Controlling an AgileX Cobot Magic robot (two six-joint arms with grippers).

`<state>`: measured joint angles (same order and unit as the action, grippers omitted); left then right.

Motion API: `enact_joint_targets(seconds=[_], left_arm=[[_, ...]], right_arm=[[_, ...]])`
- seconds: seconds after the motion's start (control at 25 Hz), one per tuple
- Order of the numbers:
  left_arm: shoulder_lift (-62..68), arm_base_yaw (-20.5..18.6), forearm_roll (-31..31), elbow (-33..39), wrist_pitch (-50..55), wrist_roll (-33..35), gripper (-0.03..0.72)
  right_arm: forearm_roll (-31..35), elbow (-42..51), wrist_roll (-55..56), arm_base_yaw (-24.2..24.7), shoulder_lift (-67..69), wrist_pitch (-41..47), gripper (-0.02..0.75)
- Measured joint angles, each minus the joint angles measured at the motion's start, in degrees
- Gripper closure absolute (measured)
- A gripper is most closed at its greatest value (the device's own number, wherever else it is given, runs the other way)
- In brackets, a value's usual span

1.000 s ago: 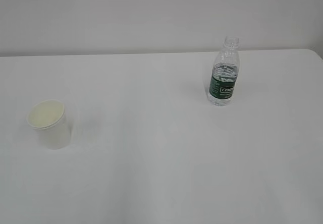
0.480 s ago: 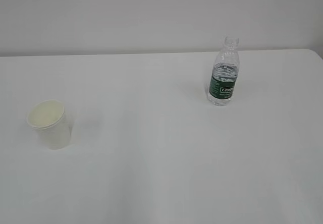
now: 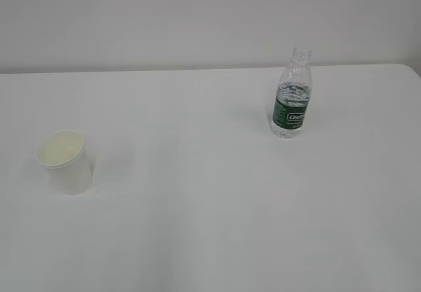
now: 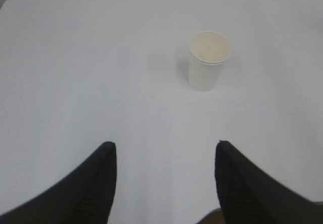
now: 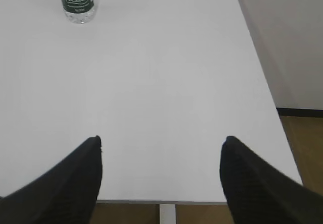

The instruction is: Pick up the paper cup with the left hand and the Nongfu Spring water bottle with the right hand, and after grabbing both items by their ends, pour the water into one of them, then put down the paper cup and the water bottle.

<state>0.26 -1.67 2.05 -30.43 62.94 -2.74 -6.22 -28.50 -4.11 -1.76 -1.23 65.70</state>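
1. Exterior view: a white table [image 3: 210,226] before a plain pale wall. The paper cup [image 3: 66,162] stands upright at the left, mouth up and empty so far as can be seen; the water bottle [image 3: 290,96] stands upright and capless at the far right, well apart from the cup, with the water [image 3: 289,126] visible through its clear wall. Neither arm appears here, so you are at the approach step.

2. Left wrist view: the left hand [image 4: 164,153] has its jaws spread and grasps nothing; bare table lies between the fingers. The cup sits ahead and somewhat right of the gap. Steer right to centre it, then advance level and close gently on the lower wall, since thin paper likely crushes.

3. Right wrist view: the right hand [image 5: 161,146] is likewise released and empty, near the table's front edge. The bottle sits far ahead at upper left, its top cut off by the frame. Swing left first, then approach low and grip near the base; being capless, it would likely spill if knocked.
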Motion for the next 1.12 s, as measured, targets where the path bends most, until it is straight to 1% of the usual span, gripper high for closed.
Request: enact_joint_targets(seconds=[0.12, 0.32, 0.48, 0.64, 0.8, 0.88, 1.04, 1.12], left_arm=[[0.94, 0.0, 1.31, -0.09, 0.34, 0.0, 0.261], [5.16, 0.0, 2.61, -1.05, 0.44, 0.15, 0.274], [9.4, 0.0, 4.15, -3.51, 0.44, 3.44, 0.274], [14.55, 0.0, 5.08, -5.61, -2.98, 4.26, 0.277], [18.85, 0.0, 7.33, -6.69, -6.56, 4.39, 0.281], [20.06, 0.0, 6.79, -6.69, -7.93, 4.53, 0.283], [20.29, 0.0, 2.87, -6.69, -12.58, 4.56, 0.294], [20.29, 0.0, 1.94, -6.69, -15.62, 4.56, 0.298]], right_arm=[[1.88, 0.0, 0.0, 0.0, 0.0, 0.0, 0.183], [2.39, 0.0, 0.0, 0.0, 0.0, 0.0, 0.183], [4.55, 0.0, -1.13, 0.0, 0.0, 0.41, 0.183], [5.33, -1.16, -1.53, 0.0, 0.28, 1.53, 0.183], [6.66, -3.49, -1.65, 0.0, 4.88, 0.73, 0.183], [7.12, -4.54, -1.65, 0.0, 7.26, -1.18, 0.183], [7.51, -6.77, -1.75, 0.0, 12.18, -4.65, 0.183], [8.29, -7.96, -1.74, 0.0, 14.88, -5.94, 0.183]])
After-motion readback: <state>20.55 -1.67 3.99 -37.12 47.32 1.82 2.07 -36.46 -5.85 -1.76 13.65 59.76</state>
